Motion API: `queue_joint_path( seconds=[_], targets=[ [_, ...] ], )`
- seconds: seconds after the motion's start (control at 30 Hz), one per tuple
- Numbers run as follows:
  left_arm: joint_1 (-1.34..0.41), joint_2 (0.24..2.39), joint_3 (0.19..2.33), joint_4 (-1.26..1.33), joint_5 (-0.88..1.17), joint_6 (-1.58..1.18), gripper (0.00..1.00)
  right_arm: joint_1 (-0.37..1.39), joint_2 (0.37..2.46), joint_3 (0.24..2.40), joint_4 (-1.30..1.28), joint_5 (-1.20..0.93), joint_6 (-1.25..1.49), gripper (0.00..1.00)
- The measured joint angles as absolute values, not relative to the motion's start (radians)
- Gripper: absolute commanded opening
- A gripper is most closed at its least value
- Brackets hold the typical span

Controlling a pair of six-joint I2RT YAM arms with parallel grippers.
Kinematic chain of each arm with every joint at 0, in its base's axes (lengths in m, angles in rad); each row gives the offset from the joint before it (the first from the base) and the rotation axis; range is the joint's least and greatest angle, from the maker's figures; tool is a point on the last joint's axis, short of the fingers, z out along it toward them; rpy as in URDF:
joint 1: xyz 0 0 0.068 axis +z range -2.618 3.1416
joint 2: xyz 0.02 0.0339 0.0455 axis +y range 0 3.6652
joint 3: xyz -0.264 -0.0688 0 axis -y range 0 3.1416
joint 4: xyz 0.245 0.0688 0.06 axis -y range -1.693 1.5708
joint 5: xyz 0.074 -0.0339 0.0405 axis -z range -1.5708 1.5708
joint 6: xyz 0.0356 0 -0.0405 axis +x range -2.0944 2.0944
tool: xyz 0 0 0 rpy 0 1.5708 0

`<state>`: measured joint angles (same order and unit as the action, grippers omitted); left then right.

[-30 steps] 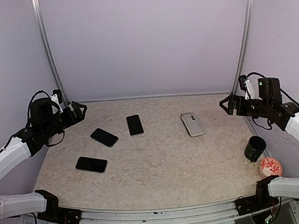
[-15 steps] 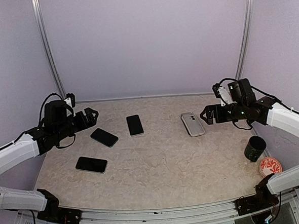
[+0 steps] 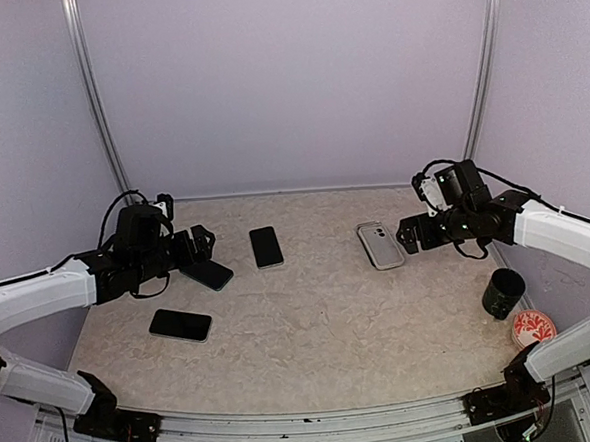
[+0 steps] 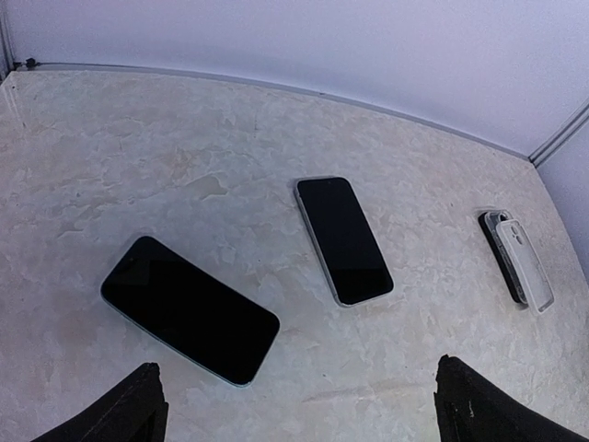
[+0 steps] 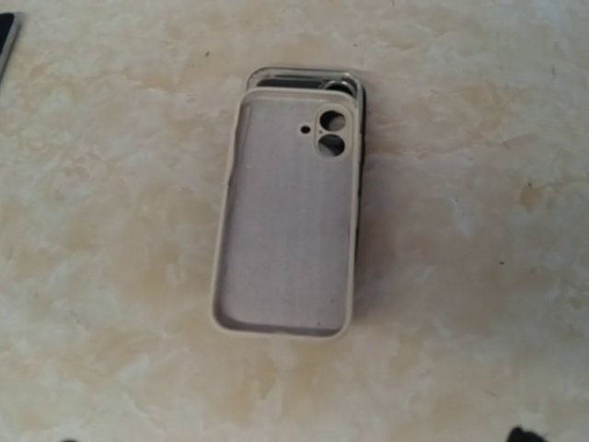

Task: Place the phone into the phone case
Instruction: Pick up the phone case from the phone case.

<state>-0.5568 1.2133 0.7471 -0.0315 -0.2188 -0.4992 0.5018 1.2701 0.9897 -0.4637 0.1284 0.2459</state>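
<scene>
Three black phones lie screen-up on the table: one (image 3: 265, 246) (image 4: 342, 238) at the back middle, one (image 3: 213, 276) (image 4: 189, 307) left of it, one (image 3: 180, 325) nearer the front. The pale grey phone case (image 3: 380, 244) (image 5: 285, 212) (image 4: 525, 262) lies hollow side up on the right, with a dark-edged flat thing (image 5: 361, 101) showing under its far and right edges. My left gripper (image 3: 202, 243) (image 4: 304, 425) hangs open well above the left phone. My right gripper (image 3: 406, 234) stands open just right of the case, holding nothing.
A black cup (image 3: 503, 291) stands near the table's right edge, with a red-patterned round dish (image 3: 533, 328) in front of it. Metal frame posts (image 3: 483, 69) rise at the back corners, and the walls close in behind.
Both arms have swung inward from the table's sides: the left gripper toward the phones, the right gripper toward the phone case. Both stay open; nothing on the table moved.
</scene>
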Motion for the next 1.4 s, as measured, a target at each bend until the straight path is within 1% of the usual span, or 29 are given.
queue_joint_path(
  seconds=[0.3,0.77,1.13,1.17,1.23,1.4],
  targets=[
    [-0.586,1.28,0.762,-0.03,-0.252,-0.502,0.99,0.503,1.367,0.989,-0.444,0.135,0.228,0.99],
    [-0.601,1.283,0.762,-0.03,-0.267,-0.512,0.99,0.537,1.54,1.056,-0.419,0.184,0.226,0.98],
    [-0.608,1.265,0.762,-0.032,-0.271,-0.512,0.99,0.535,1.681,1.151,-0.4,0.261,0.213,0.87],
    [-0.608,1.263,0.762,-0.032,-0.271,-0.512,0.99,0.532,1.689,1.155,-0.397,0.263,0.21,0.86],
    [-0.608,1.259,0.762,-0.034,-0.271,-0.512,0.99,0.522,1.705,1.162,-0.393,0.26,0.204,0.78],
    [-0.609,1.245,0.762,-0.038,-0.271,-0.511,0.99,0.47,1.722,1.185,-0.382,0.22,0.199,0.75]
  ],
)
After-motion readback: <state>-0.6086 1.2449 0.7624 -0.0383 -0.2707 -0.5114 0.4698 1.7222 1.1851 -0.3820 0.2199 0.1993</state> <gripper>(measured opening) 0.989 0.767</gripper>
